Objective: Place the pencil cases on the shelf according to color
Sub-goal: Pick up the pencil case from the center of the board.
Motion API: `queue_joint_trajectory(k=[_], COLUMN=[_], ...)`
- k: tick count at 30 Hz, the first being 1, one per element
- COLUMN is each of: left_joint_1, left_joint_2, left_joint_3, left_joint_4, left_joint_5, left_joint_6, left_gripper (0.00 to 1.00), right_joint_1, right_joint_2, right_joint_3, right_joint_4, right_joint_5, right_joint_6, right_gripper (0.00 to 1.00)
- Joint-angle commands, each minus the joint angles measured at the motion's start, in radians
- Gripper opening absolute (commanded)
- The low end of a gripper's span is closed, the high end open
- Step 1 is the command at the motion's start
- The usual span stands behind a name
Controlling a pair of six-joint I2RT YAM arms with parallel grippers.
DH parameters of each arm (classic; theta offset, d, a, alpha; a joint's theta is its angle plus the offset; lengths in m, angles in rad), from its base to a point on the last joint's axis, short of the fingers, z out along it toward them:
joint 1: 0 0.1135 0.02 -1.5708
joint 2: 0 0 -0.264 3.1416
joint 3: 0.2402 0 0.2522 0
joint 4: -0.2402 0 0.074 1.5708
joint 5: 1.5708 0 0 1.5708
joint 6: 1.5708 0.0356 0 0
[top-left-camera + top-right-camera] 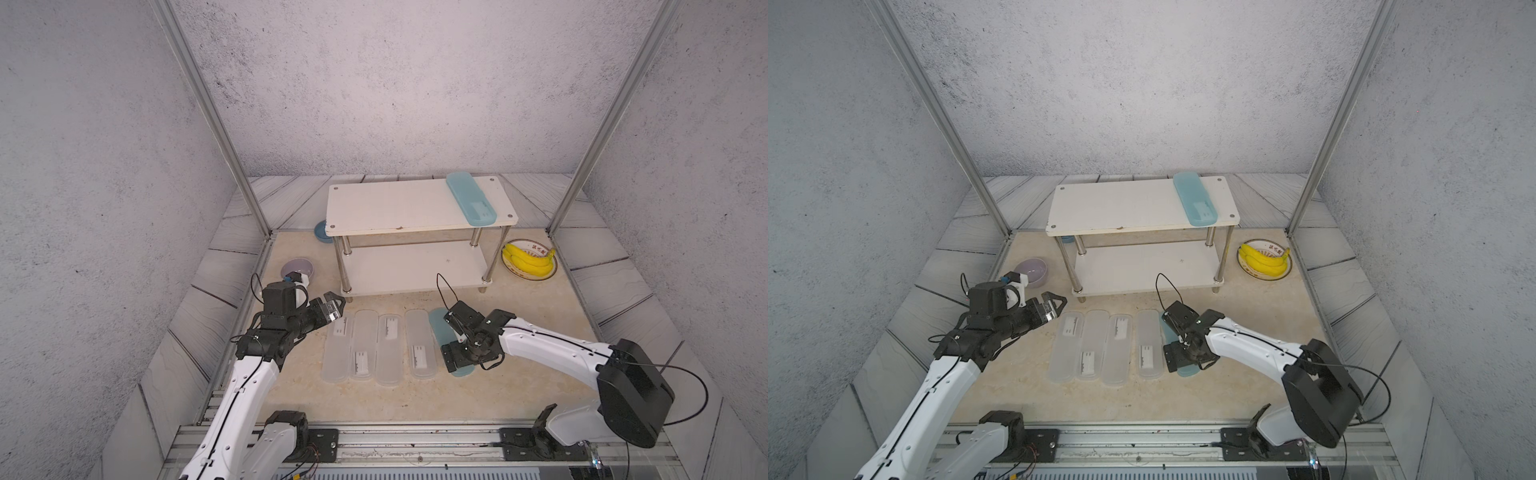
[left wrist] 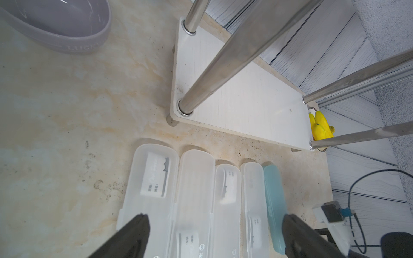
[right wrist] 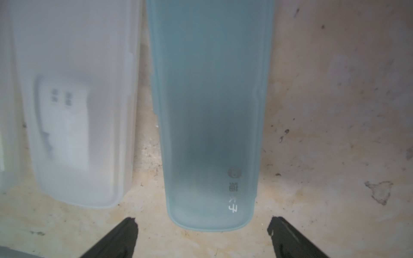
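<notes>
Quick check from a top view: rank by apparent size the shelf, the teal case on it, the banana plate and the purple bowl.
1. shelf
2. banana plate and teal case: too alike to rank
3. purple bowl, partly hidden

Top views: high, front, angled down over beige marbled tabletop (image 1: 374,399). Left wrist: close, oblique, frosted white plastic cases (image 2: 194,189), white two-tier shelf (image 2: 245,100). Right wrist: closer, translucent teal plastic case (image 3: 210,111); same case (image 2: 273,201) in left wrist.

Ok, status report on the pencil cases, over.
Left pincer open near white cases. Right pincer open, poised at end of teal case on table. Other teal case on shelf top. Nearest white case close beside target.
</notes>
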Motion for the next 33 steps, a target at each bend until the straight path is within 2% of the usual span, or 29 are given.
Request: queue_joint_trajectory(k=[1, 11, 16, 24, 27, 33], left_joint_1=[-0.008, -0.01, -0.01, -0.013, -0.014, -0.014], left_joint_2=[-0.018, 0.0, 0.001, 0.01, 0.011, 0.003], left_joint_3=[-0.006, 0.005, 0.005, 0.008, 0.007, 0.009], left_joint_4=[-0.014, -0.014, -0.013, -0.009, -0.006, -0.016], left_joint_5=[-0.015, -0.007, -0.015, -0.015, -0.015, -0.019], left_joint_6=[0.014, 0.019, 0.022, 0.022, 0.022, 0.025], left_gripper=[0.99, 0.99, 0.99, 0.99, 0.99, 0.99], right_joint_1=[-0.002, -0.002, -0.001, 0.005, 0.011, 0.017], right_joint_2=[0.011, 0.106, 0.101, 0.103, 0.105, 0.029], right_joint_3=[0.0, -0.023, -0.067, -0.129, -0.135, -0.139], right_joint_4=[0.031, 0.086, 0.101, 0.162, 0.167, 0.119], right_joint_5=[0.01, 0.024, 0.051, 0.023, 0.036, 0.094], right_joint_6=[-0.027, -0.022, 0.009, 0.064, 0.075, 0.091], right_gripper=[0.98, 0.96, 0.95, 0.92, 0.85, 0.58])
